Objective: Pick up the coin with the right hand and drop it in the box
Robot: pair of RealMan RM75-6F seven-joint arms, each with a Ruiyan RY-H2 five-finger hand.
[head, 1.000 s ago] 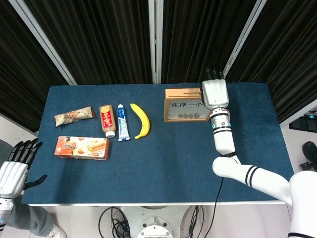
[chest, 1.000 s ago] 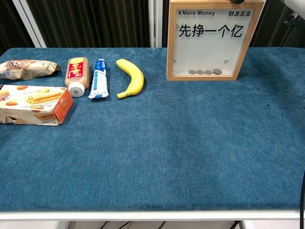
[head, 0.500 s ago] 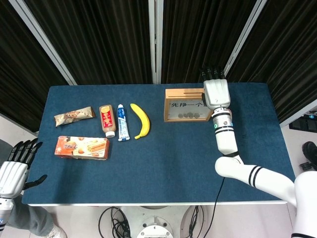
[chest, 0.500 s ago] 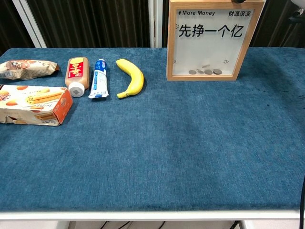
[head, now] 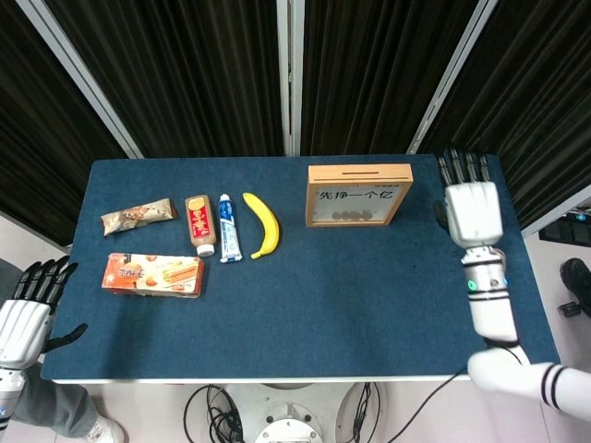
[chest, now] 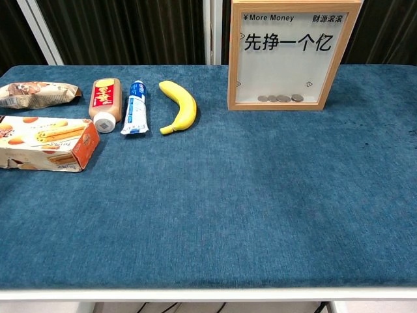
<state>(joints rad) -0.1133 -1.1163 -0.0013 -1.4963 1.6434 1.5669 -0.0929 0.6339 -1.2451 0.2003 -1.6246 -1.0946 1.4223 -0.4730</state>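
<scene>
The wooden box (head: 359,195) (chest: 292,55) with a clear front stands at the back of the blue table, right of centre. Several coins (chest: 280,98) (head: 350,216) lie in a row at its bottom, behind the pane. My right hand (head: 471,204) hovers to the right of the box, apart from it, fingers straight and spread, holding nothing. The chest view does not show it. My left hand (head: 28,308) hangs off the table's near left corner, fingers apart and empty. No loose coin shows on the table.
Left of the box lie a banana (head: 262,223), a toothpaste tube (head: 228,228), a brown bottle (head: 200,224), a snack wrapper (head: 138,216) and an orange biscuit box (head: 153,274). Dark curtains hang behind the table (head: 332,295).
My right hand has drawn away from above the box to its right side. A coin that was falling inside the box half a second ago now lies settled among the others.
</scene>
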